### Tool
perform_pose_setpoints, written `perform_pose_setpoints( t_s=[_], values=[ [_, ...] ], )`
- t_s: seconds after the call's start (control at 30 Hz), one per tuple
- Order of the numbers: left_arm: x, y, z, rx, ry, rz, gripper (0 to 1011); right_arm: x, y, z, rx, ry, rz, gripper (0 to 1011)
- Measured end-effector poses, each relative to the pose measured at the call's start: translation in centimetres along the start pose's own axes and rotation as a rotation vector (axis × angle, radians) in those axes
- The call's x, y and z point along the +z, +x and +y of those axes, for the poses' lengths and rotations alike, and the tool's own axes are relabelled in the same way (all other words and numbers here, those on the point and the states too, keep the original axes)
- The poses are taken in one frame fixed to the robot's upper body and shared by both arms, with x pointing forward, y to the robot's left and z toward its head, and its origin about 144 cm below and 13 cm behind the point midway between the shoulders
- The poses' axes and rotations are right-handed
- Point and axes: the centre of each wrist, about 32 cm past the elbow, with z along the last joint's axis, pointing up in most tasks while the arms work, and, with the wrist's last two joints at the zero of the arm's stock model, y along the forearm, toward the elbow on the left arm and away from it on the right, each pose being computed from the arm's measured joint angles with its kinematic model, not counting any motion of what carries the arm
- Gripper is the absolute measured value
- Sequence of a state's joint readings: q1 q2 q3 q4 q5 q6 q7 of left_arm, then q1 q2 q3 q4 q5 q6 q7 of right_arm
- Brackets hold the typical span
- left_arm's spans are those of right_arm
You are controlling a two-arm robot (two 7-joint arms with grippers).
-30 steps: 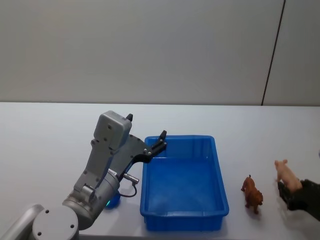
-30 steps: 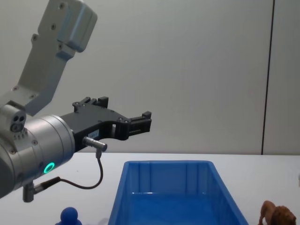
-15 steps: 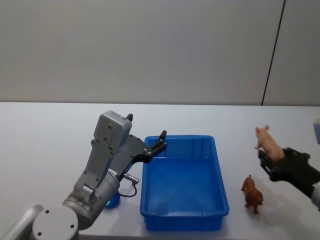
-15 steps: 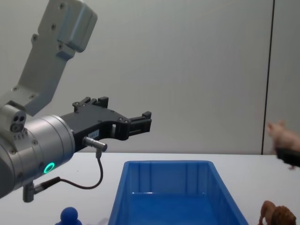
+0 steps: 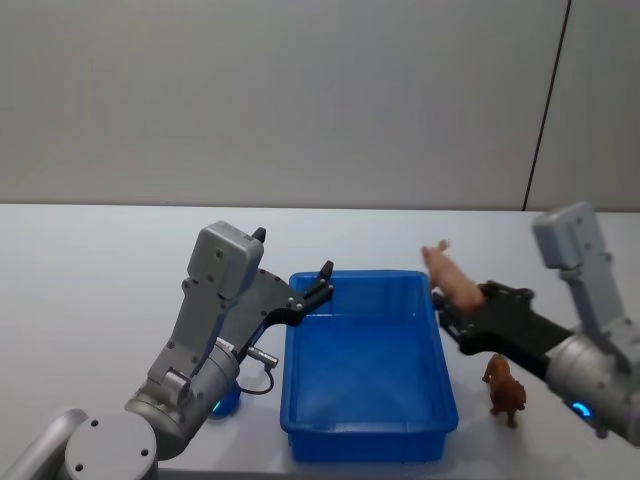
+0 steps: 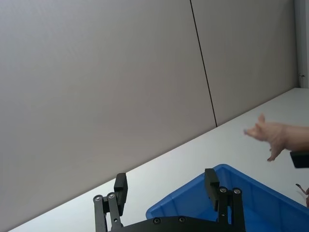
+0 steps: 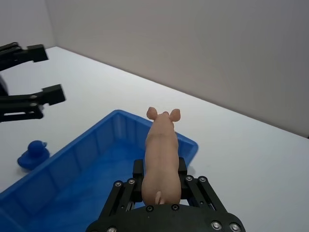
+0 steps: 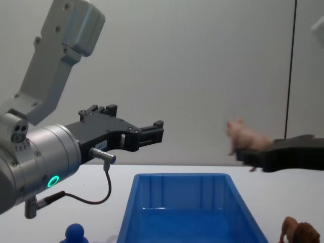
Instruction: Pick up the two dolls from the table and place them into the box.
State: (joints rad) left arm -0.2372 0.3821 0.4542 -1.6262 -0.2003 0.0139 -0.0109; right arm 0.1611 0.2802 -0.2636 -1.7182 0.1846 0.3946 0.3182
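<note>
1. Small pinkish-tan pig doll (image 7: pixel 161 145): off the table and in the air. In the head view it sits over the right wall of the bin, near the back right corner. In the chest view it is well above the rim and touches nothing but the claw.
2. Right claw (image 5: pixel 452 312): clenched on the pig's body, one finger on each flank. The pig's snout and ears point forward, away from the wrist. The arm reaches in from the right.
3. Large bright blue rectangular plastic bin (image 5: pixel 370 447): sits on the table in front of the robot. No doll lies inside it, and the floor is bare where visible.
4. Small brown maned lion doll (image 5: pixel 503 388): stands upright on the table just right of the bin, near its front right corner. It is under the right arm and apart from it.
5. Small blue round-headed figure (image 7: pixel 33 154): on the table left of the bin, low beside the left arm.
6. Left claw (image 6: pixel 165 179): released, fingers spread and holding nothing. It hovers above the bin's back left corner.
7. White table (image 5: pixel 100 280): carries the bin, the lion and the blue figure.
</note>
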Motion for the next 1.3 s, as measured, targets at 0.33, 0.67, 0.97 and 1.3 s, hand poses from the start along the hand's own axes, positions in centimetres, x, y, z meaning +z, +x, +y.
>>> perform_pose_setpoints(
  t_s=[0.33, 0.67, 0.97, 1.3],
  values=[
    [0.0, 0.0, 0.0, 0.0, 0.0, 0.0, 1002, 0.6, -2.2, 1.6, 0.047, -0.058, -0.025, 434],
    [0.0, 0.0, 0.0, 0.0, 0.0, 0.0, 1002, 0.6, -3.1, 2.3, 0.056, -0.077, -0.033, 752],
    [0.0, 0.0, 0.0, 0.0, 0.0, 0.0, 1002, 0.4, -2.4, 1.5, 0.031, -0.048, -0.026, 1001],
    [0.0, 0.0, 0.0, 0.0, 0.0, 0.0, 1002, -0.6, -0.4, -0.6, -0.013, -0.034, -0.01, 1001]
  ],
)
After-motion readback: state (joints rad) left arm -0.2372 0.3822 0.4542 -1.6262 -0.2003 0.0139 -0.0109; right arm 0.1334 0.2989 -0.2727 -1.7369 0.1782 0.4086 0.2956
